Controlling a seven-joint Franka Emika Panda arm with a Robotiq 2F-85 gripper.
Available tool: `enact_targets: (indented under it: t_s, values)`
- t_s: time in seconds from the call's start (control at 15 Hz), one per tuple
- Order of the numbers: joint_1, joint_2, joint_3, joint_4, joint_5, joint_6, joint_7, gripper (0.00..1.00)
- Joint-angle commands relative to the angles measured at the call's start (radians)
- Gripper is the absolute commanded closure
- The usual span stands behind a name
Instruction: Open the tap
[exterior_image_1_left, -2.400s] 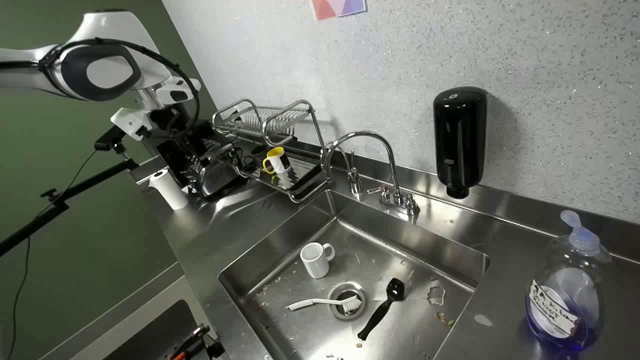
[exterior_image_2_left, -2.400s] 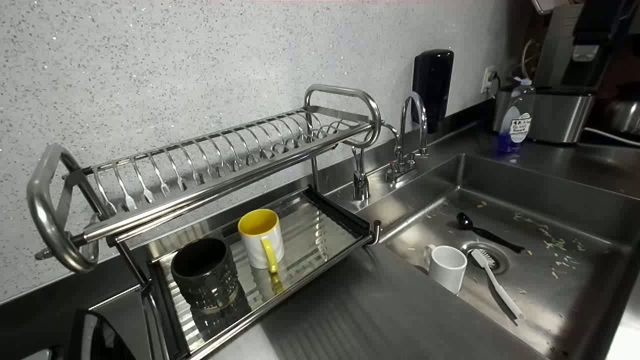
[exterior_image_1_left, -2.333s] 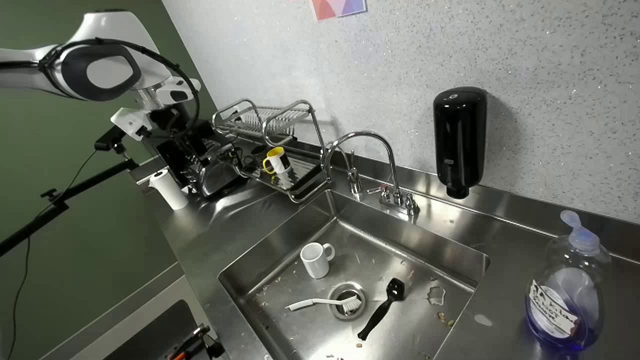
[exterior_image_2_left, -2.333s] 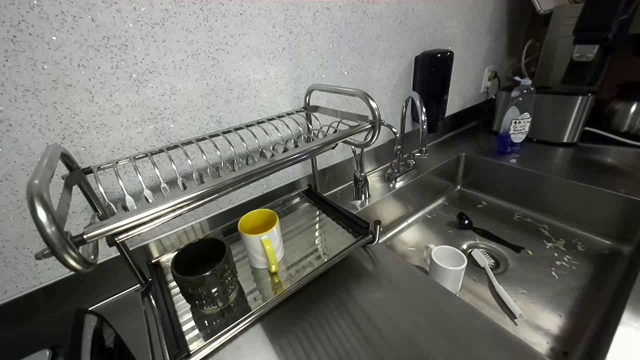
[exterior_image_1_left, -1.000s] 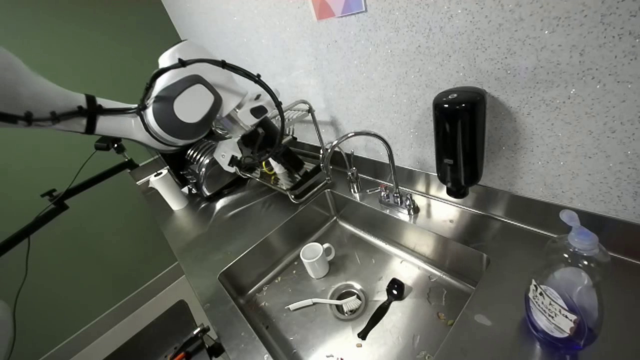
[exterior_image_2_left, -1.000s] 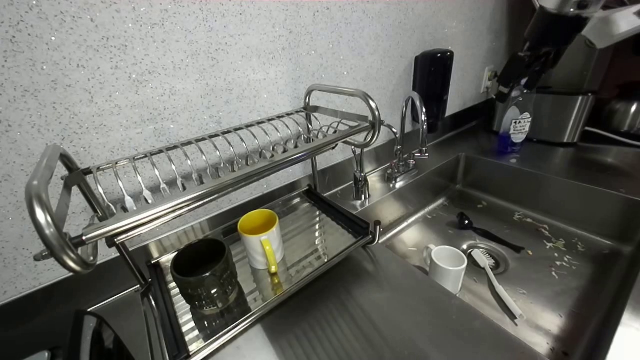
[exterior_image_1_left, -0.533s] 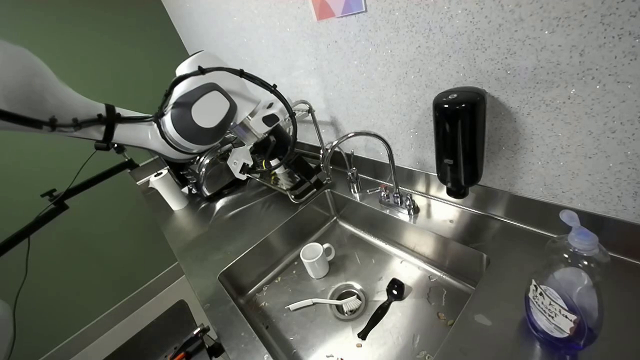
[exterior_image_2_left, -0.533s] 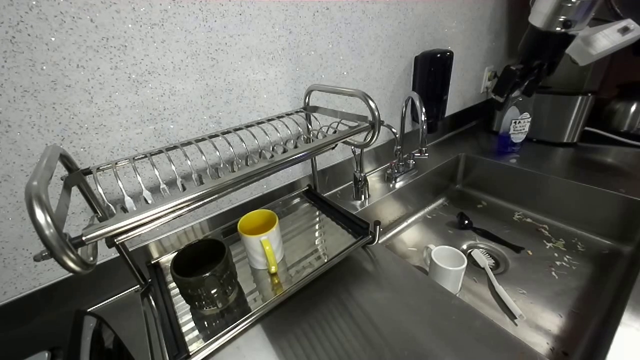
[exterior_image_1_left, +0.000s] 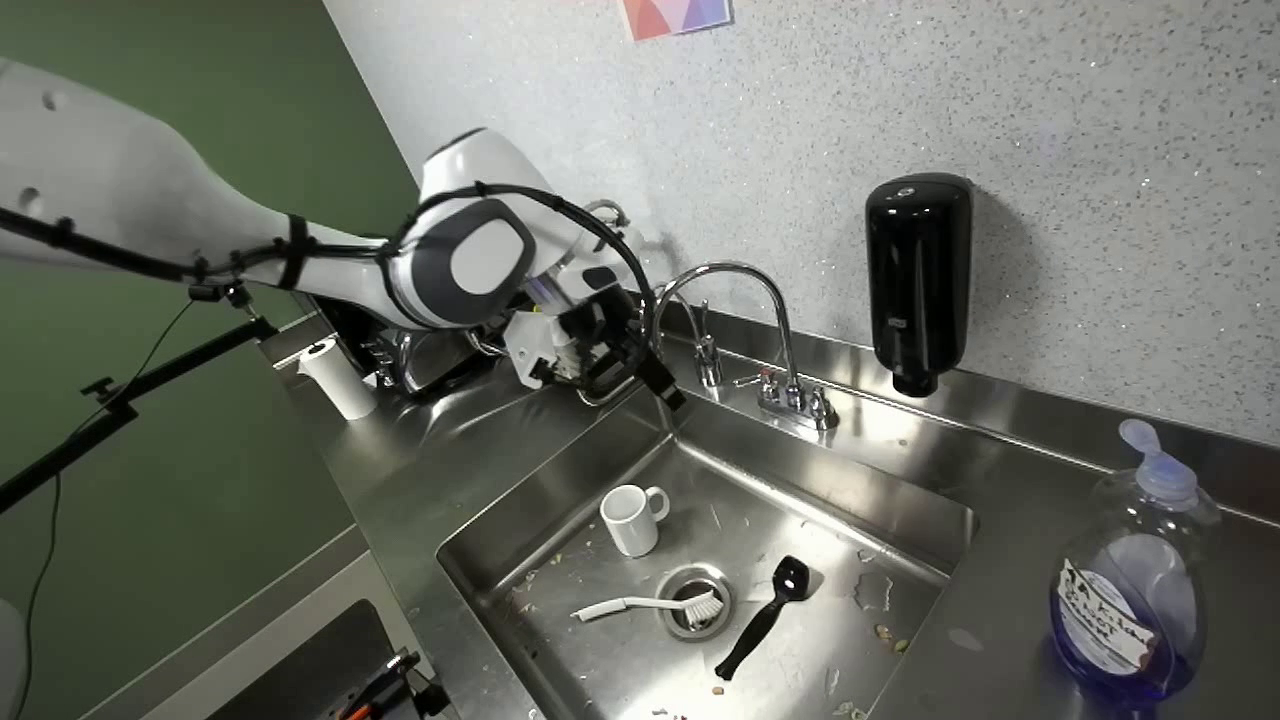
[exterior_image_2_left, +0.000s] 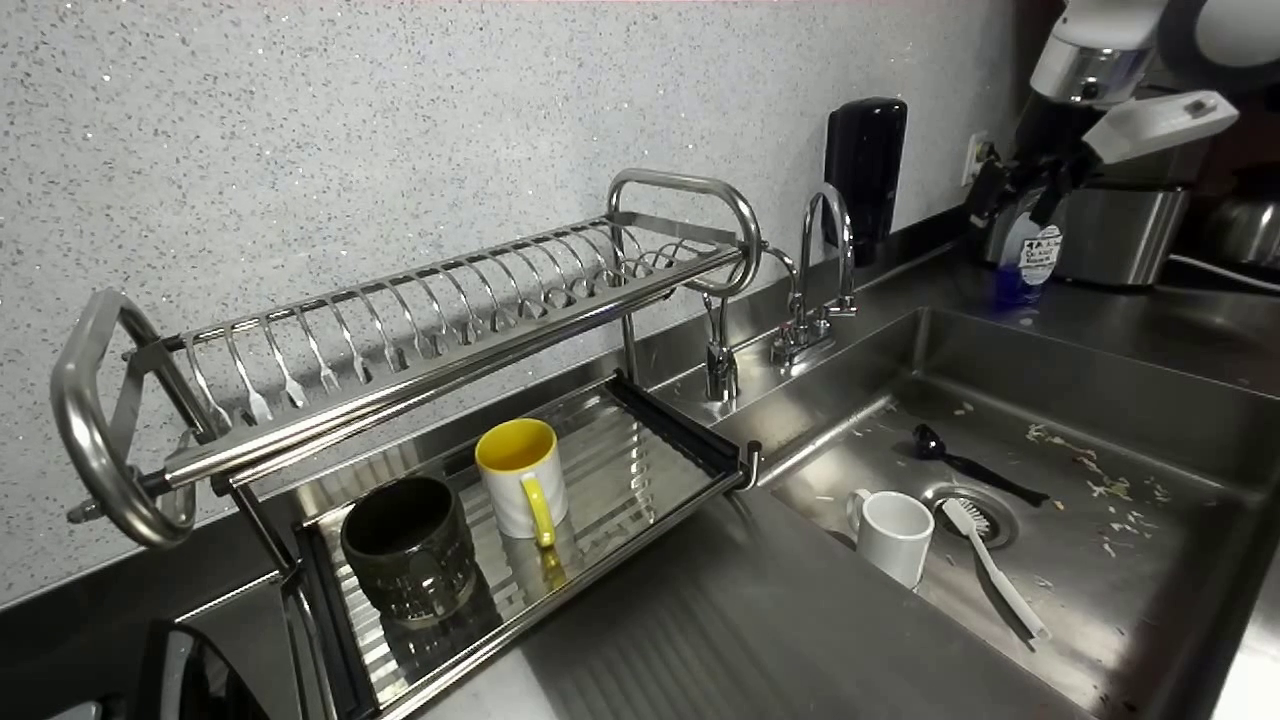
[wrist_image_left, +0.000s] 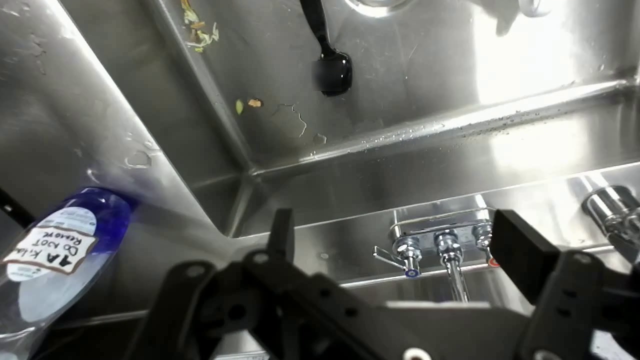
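Note:
The chrome tap shows its arched spout (exterior_image_1_left: 785, 320) and lever handles in an exterior view, and stands behind the sink in the other exterior view (exterior_image_2_left: 845, 235). In the wrist view the tap base (wrist_image_left: 447, 245) has a blue-marked lever handle (wrist_image_left: 407, 257) and a red-marked handle (wrist_image_left: 490, 245), partly hidden by a finger. My gripper (wrist_image_left: 400, 230) is open with nothing between its fingers, and the tap lies beyond them, apart. In both exterior views the gripper (exterior_image_1_left: 640, 390) (exterior_image_2_left: 1012, 208) hangs in the air, not touching the tap.
The sink (exterior_image_1_left: 560, 490) holds a white mug (exterior_image_1_left: 632, 522), a white brush (exterior_image_1_left: 650, 605) and a black spoon (exterior_image_1_left: 765, 620). A blue soap bottle (exterior_image_1_left: 1125, 600), black dispenser (exterior_image_1_left: 920, 280), wire dish rack (exterior_image_2_left: 460, 340) and thin second spout (exterior_image_1_left: 708, 360) stand around.
The arm has swung in from the far side, and the gripper has moved right and down across an exterior view, past the dish rack toward the tap. The tap looks unchanged.

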Motion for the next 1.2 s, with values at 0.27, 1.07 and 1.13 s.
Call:
enact_targets:
  t_s: [0.27, 1.07, 1.13]
  values:
    - [-0.004, 0.38, -0.056, 0.317, 0.177, 0.142, -0.136, 0.0]
    - [0.044, 0.525, -0.111, 0.46, 0.255, 0.112, -0.089, 0.0]
    - [0.038, 0.564, -0.108, 0.507, 0.274, 0.104, -0.086, 0.0]
